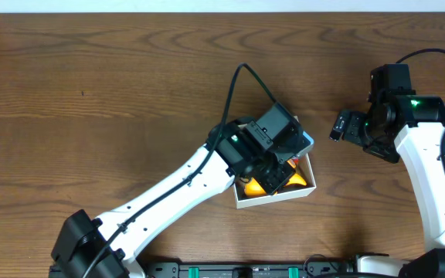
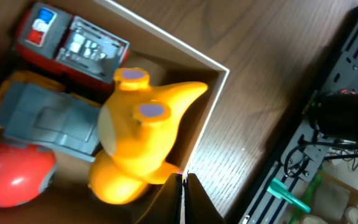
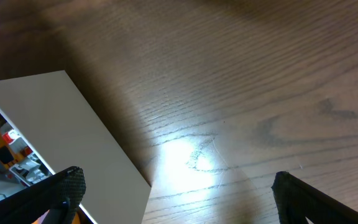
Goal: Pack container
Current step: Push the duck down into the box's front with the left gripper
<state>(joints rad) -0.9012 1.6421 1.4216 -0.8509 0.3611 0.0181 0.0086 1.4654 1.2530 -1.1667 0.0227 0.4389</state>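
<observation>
While left gripper (image 2: 183,186) hangs over container (image 1: 276,198), fingers pressed together by its white wall, right gripper (image 3: 178,190) spread wide, well apart right of container. Yellow toy (image 2: 145,134) inside container.

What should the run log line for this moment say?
left pincer: shut, over container edge | right pincer: open, empty, over table | container holds: yellow toy, red toy truck

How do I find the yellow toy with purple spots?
Find the white-walled box near the middle of the wooden table. Inside, in one corner, lies the yellow toy; only it has two purple spots, unlike the red toy car and grey toy beside it.
</observation>
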